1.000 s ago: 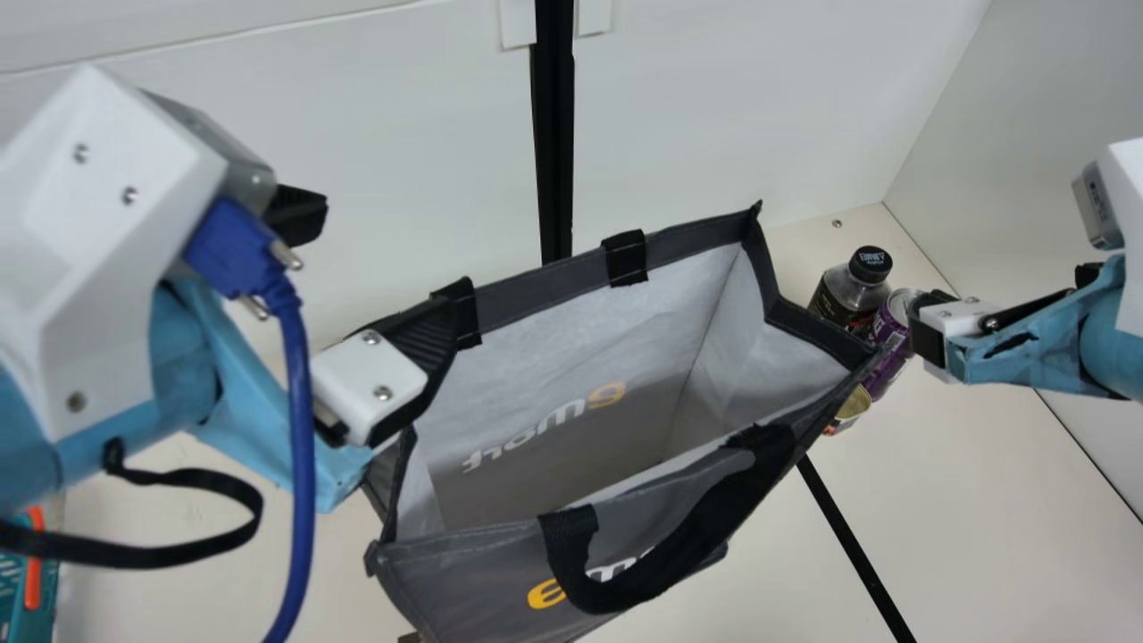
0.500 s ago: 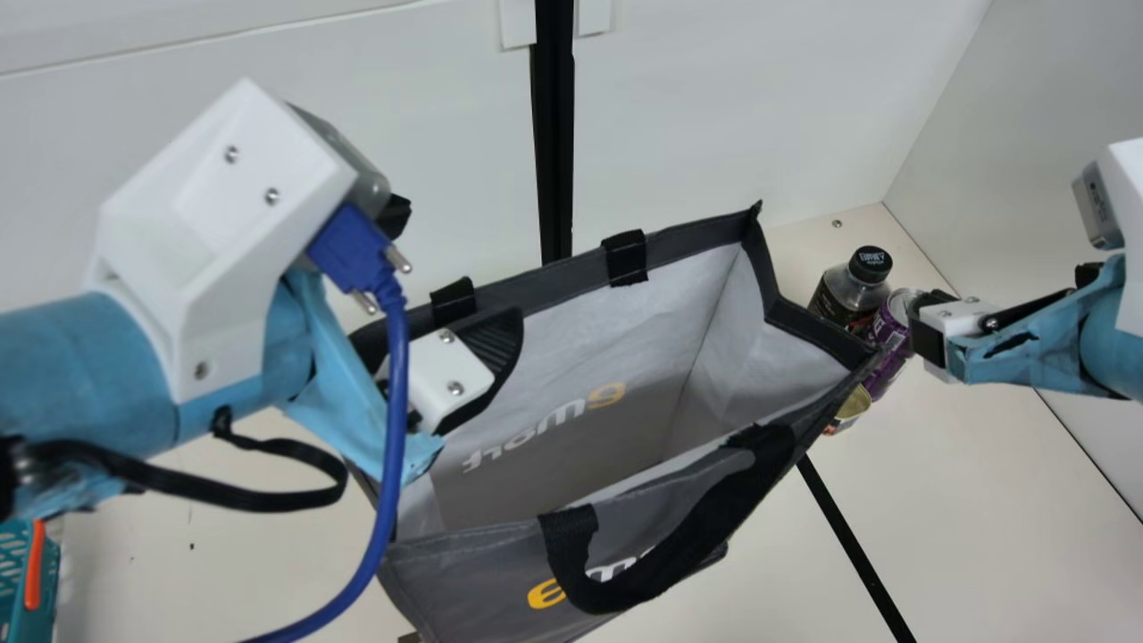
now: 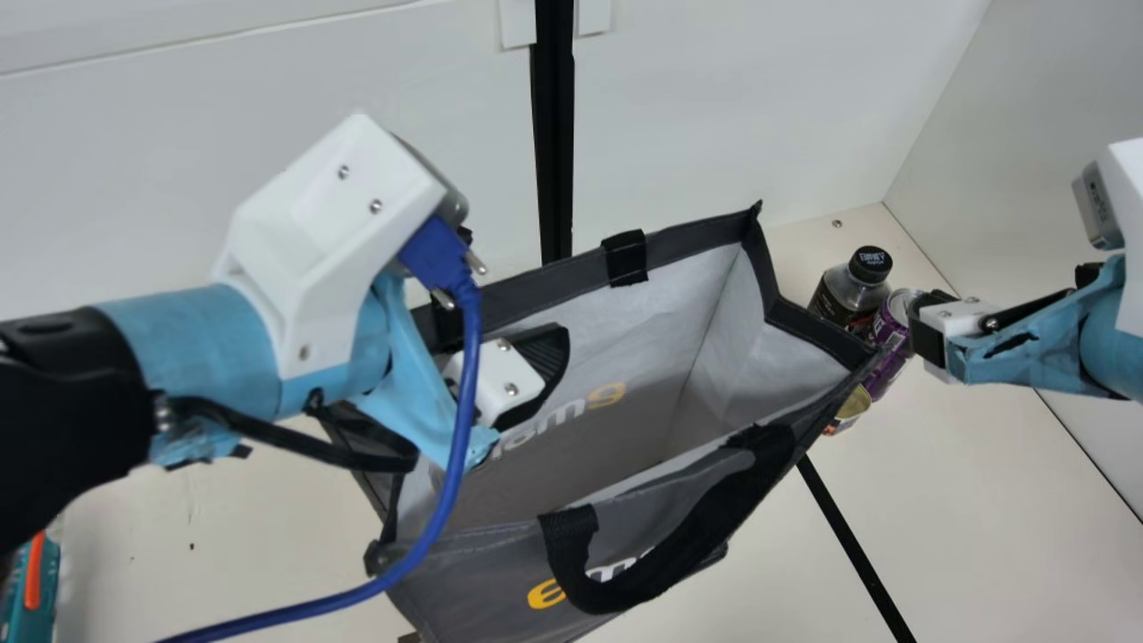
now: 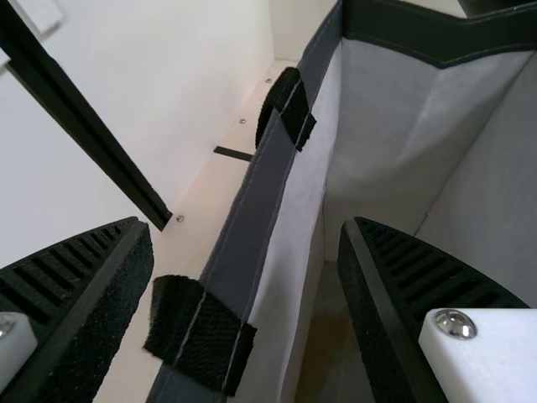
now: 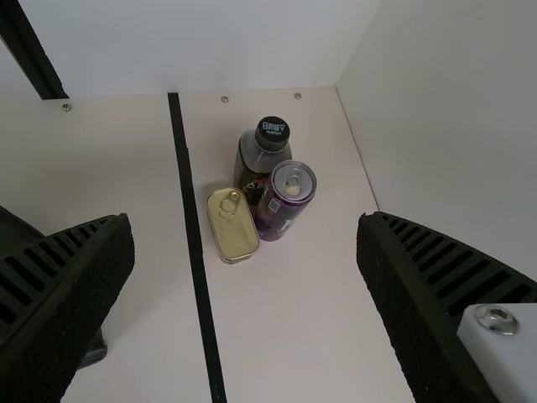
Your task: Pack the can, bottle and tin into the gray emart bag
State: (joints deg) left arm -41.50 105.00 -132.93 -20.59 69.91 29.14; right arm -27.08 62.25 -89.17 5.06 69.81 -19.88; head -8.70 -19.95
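My left gripper stands open at the far rim of the upright gray bag. In the left wrist view, the rim of the bag passes between the spread fingers of my left gripper, near a black handle strap. My right gripper is beyond the bag's right side. From the right wrist, my right gripper is open and holds nothing; the black-capped bottle, purple can and gold flat tin stand close together on the table below.
A teal basket with an orange item is at the lower left. White walls rise behind and at the right of the table. A blue cable hangs from my left wrist across the bag's left corner.
My left arm has moved rightward from the bag's left end along its far rim, its near finger now over the opening. The right arm, bag and items have stayed still.
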